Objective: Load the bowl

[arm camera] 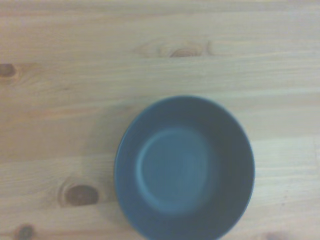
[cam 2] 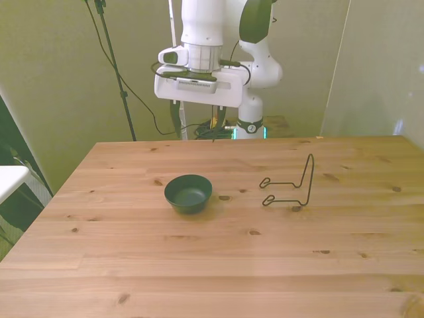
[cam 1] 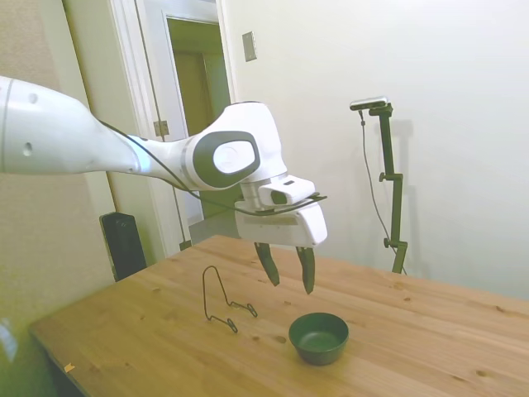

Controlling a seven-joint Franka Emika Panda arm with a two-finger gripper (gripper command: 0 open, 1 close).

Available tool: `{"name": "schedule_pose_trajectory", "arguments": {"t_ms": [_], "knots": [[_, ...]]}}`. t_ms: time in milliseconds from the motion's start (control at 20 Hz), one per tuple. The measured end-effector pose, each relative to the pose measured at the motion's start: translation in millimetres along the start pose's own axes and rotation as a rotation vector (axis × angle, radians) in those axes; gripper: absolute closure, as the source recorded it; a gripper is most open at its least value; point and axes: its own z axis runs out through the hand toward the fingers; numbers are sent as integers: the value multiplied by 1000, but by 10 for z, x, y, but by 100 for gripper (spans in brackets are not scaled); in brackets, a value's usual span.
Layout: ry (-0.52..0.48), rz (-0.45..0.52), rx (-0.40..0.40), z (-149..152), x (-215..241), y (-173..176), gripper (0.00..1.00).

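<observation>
A small dark green bowl stands upright and empty on the wooden table. The wrist view looks straight down into the bowl, and nothing lies inside it. My gripper hangs in the air well above the table, over and slightly behind the bowl on the robot's side. Its two dark fingers are spread apart with nothing between them.
A thin black wire rack stands on the table beside the bowl, toward the front view's right. Behind the table's far edge stand the robot's base and cables.
</observation>
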Motion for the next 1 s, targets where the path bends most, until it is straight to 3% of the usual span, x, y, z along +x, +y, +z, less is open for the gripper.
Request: {"name": "schedule_pose_trajectory", "arguments": {"t_ms": [200,350,650,1000], "knots": [[-32,8,-5,391,311,-272,0],[-52,-18,-26,667,267,-494,0],[-36,-26,-16,518,73,-611,0],[-58,-8,-50,773,-66,-714,0]]}}
